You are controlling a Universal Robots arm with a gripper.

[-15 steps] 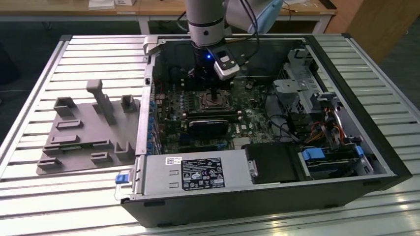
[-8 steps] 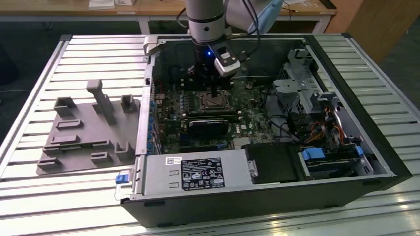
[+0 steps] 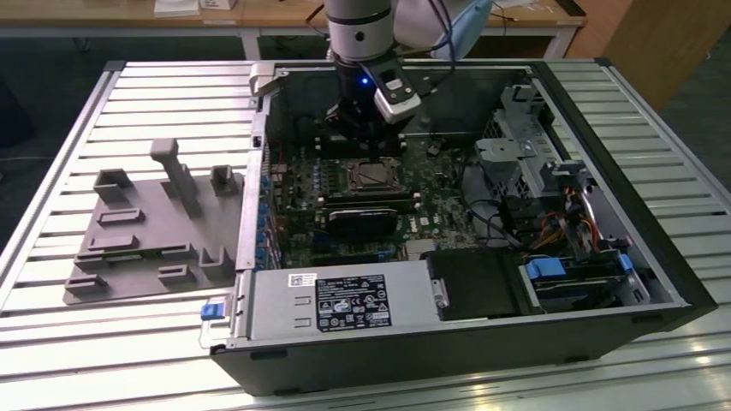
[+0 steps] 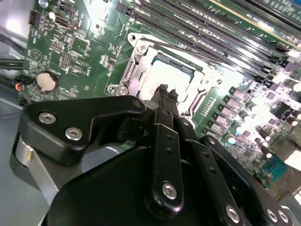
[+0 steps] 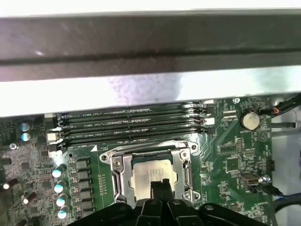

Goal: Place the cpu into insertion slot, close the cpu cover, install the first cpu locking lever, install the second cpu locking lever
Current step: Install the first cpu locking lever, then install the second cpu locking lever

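Observation:
The cpu, a pale silvery square chip, lies in the insertion slot on the green board. The cpu cover, a silvery frame, lies flat around it, so the chip's face shows through the window. In both wrist views my gripper hangs just above the chip's near edge, its black fingers pressed together with nothing between them. In the second wrist view the gripper stands over the bright cpu. In the exterior view the gripper hovers just behind the cpu inside the open computer case.
Long black memory slots run just beyond the socket, under the case wall. A black card sits in front of the socket, the power supply nearer still. Drive cages and cables fill the exterior view's right. A grey fixture tray lies outside the case.

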